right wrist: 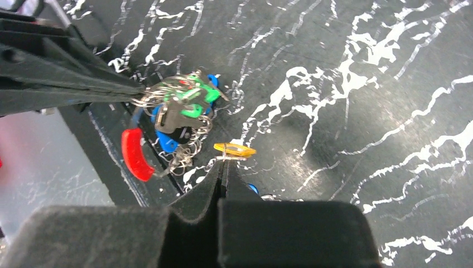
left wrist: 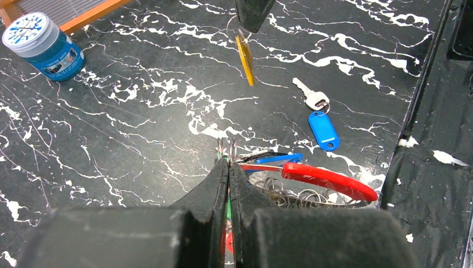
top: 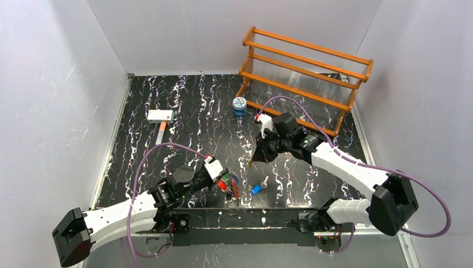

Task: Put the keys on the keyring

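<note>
Two robot arms over a black, white-veined counter, each hand pinched shut on keys

Seen from above, the left hand near the front edge grips a bunch of keys with red, green and blue heads. The right hand, over the middle of the counter, holds a yellow key. A silver key with a blue tag lies just beside the bunch, and a blue tin and an orange rack stand at the back. In the left wrist view, closed fingers clamp the thin wire of the keyring, the bunch trails to their right, and the yellow key hangs farther off, apart from it. In the right wrist view, closed fingers pinch the small loop at the yellow key's head, with the bunch off to the left
</note>
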Robot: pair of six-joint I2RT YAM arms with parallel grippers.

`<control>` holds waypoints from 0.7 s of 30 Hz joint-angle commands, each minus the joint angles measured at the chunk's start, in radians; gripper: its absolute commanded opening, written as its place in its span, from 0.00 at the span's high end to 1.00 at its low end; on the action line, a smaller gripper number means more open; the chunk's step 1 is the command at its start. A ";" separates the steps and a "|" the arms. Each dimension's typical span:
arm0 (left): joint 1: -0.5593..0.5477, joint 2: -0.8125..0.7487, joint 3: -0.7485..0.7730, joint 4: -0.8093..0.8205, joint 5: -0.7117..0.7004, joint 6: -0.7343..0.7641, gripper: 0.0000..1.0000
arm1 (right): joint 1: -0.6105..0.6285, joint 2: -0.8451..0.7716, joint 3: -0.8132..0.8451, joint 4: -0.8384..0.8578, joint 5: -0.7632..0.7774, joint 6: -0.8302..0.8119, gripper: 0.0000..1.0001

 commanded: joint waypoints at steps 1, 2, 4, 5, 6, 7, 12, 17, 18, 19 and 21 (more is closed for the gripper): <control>-0.002 0.017 0.034 -0.008 0.020 0.001 1.00 | -0.008 -0.012 0.004 0.087 -0.187 -0.080 0.99; -0.002 0.021 0.035 -0.009 0.021 0.002 1.00 | -0.007 -0.007 0.009 0.088 -0.202 -0.090 0.99; -0.004 0.028 0.037 -0.006 0.028 0.005 1.00 | -0.008 0.013 0.029 0.069 -0.223 -0.121 0.99; -0.002 0.029 0.038 -0.002 0.030 0.005 1.00 | -0.007 0.025 0.043 0.053 -0.236 -0.141 0.99; -0.003 0.032 0.040 0.000 0.030 0.005 1.00 | -0.007 0.038 0.055 0.042 -0.248 -0.155 0.99; -0.004 0.034 0.043 0.000 0.032 0.006 1.00 | -0.006 0.049 0.070 0.031 -0.262 -0.172 0.99; -0.004 0.030 0.052 0.003 0.055 0.018 1.00 | 0.028 0.078 0.103 0.012 -0.251 -0.225 0.99; -0.003 0.034 0.052 0.003 0.067 0.010 1.00 | 0.100 0.096 0.136 0.008 -0.184 -0.262 0.99; -0.002 0.035 0.052 0.003 0.070 0.010 1.00 | 0.116 0.104 0.142 0.005 -0.168 -0.269 0.99; -0.003 0.036 0.052 0.001 0.072 0.009 1.00 | 0.133 0.111 0.148 0.001 -0.153 -0.276 0.99; -0.003 0.036 0.053 0.001 0.072 0.004 1.00 | 0.167 0.123 0.155 -0.004 -0.124 -0.290 0.99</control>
